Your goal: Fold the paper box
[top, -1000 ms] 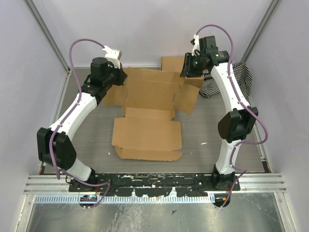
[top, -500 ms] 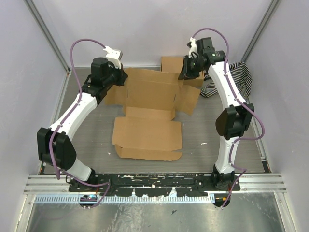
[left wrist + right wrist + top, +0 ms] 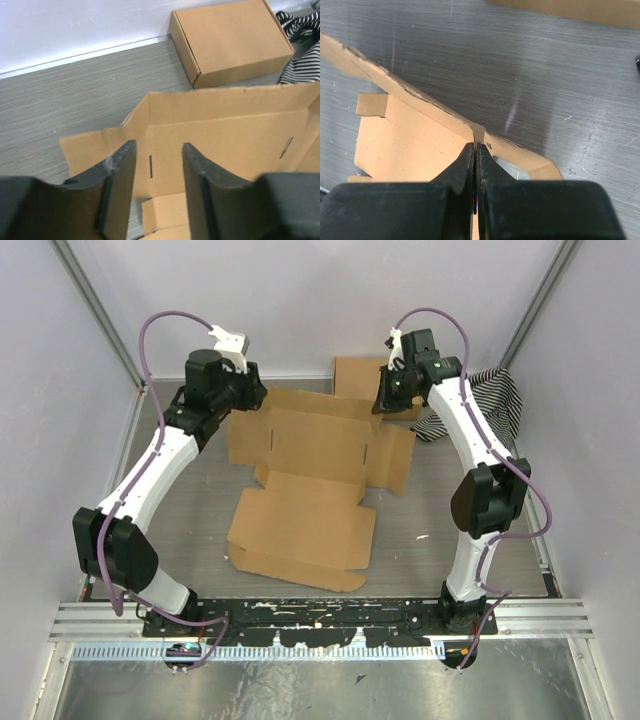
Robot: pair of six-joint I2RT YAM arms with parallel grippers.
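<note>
The paper box (image 3: 310, 470) lies unfolded in the middle of the table as brown die-cut cardboard. Its far wall is partly raised (image 3: 220, 135). My left gripper (image 3: 248, 395) hovers over the box's far left corner. It is open (image 3: 157, 147), and nothing sits between its fingers. My right gripper (image 3: 385, 400) is at the box's far right corner. In the right wrist view it is shut (image 3: 476, 146) on a thin upright edge of the cardboard (image 3: 405, 145).
A ready-made flat brown box (image 3: 358, 372) sits against the back wall, also seen in the left wrist view (image 3: 232, 37). A black-and-white striped cloth (image 3: 495, 400) lies at the far right. Walls enclose the table on three sides.
The left gripper has opened and let go of the box's left flap. The right gripper has closed on the far right edge. The box has turned slightly and moved nearer, its near end swinging to the left.
</note>
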